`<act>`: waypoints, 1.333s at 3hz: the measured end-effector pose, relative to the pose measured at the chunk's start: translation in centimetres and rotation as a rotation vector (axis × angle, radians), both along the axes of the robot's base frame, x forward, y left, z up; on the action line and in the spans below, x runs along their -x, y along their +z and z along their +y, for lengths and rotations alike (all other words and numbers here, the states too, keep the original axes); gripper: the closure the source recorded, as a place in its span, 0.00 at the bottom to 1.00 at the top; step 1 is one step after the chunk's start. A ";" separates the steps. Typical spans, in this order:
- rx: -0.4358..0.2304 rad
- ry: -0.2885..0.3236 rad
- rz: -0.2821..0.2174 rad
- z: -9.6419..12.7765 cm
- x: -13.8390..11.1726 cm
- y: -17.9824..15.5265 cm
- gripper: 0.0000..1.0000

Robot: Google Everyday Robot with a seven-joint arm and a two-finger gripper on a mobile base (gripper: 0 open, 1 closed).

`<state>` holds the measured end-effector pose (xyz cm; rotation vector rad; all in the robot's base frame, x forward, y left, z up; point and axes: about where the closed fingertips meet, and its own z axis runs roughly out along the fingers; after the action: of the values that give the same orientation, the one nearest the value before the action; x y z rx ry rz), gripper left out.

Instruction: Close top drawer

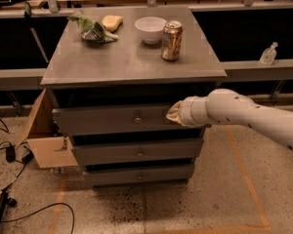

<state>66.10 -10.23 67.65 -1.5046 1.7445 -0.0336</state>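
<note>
Hiding behind its own pale, rounded wrist housing, the pincer [175,113] is showing only a tan tip, so whether it is apart or together cannot be told. That tip is touching the front of the top drawer [102,120], just right of the small round metal knob [138,119]. The white, dark-speckled arm [254,118] is running out past the right edge. The drawer is stretching leftward from the pincer, under the cabinet's grey surface [132,65], its long axis lying level from left to right and its flat grey wooden face pointing toward the camera. It is standing slightly out, with a dark gap above it and its inside lost in shadow. Below the pincer, two narrower grey drawer fronts [136,151] are sitting one under the other. Above the pincer, a shiny can [171,41] is standing upright beside a white bowl [150,29]. Farther left, a crumpled green bag [93,29] is lying by a yellow block [112,22].
</note>
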 end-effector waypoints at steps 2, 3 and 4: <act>-0.115 0.072 0.064 -2.6 7.0 7.7 1.00; -0.259 0.092 0.068 -4.4 9.9 14.2 1.00; -0.385 0.138 0.000 -5.4 11.3 21.2 1.00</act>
<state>54.81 -15.61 88.80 -1.3321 1.5363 0.3541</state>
